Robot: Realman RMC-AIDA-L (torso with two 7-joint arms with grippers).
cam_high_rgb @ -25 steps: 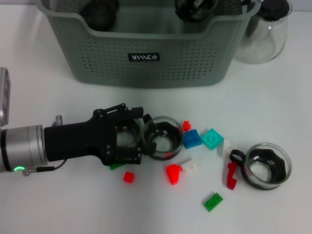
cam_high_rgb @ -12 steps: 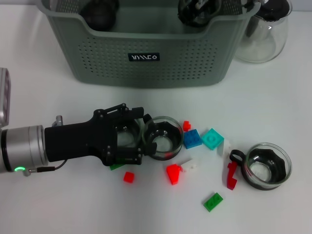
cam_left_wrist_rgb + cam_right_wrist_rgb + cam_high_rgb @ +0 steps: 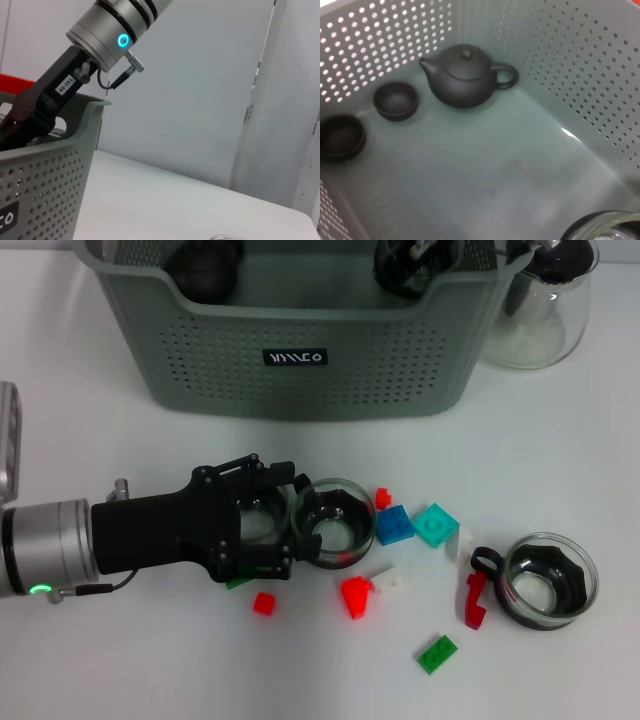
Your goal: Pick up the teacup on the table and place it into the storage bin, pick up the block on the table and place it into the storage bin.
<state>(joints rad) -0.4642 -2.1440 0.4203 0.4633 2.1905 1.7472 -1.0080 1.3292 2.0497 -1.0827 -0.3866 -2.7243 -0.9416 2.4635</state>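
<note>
The grey-green storage bin [image 3: 300, 360] stands at the back of the table. My left gripper [image 3: 292, 525] is held open above a glass teacup [image 3: 262, 512]. A second glass teacup [image 3: 335, 523] touches its far side, and a third [image 3: 545, 580] stands to the right. Loose blocks lie between them: blue [image 3: 394, 525], teal [image 3: 436, 525], red [image 3: 355, 595] and green [image 3: 437, 653]. My right gripper [image 3: 412, 255] hangs inside the bin's right end, shut on a glass teacup whose rim [image 3: 600, 227] shows above the bin floor [image 3: 485, 175].
Inside the bin sit a dark teapot [image 3: 465, 77] and two small dark cups [image 3: 396, 100]. A clear glass pot [image 3: 540, 315] with a dark lid stands just right of the bin. The right arm [image 3: 107, 25] reaches over the bin rim [image 3: 45, 165].
My right gripper with its teacup has drifted a little to the right inside the bin. The left arm and the things on the table have stayed put.
</note>
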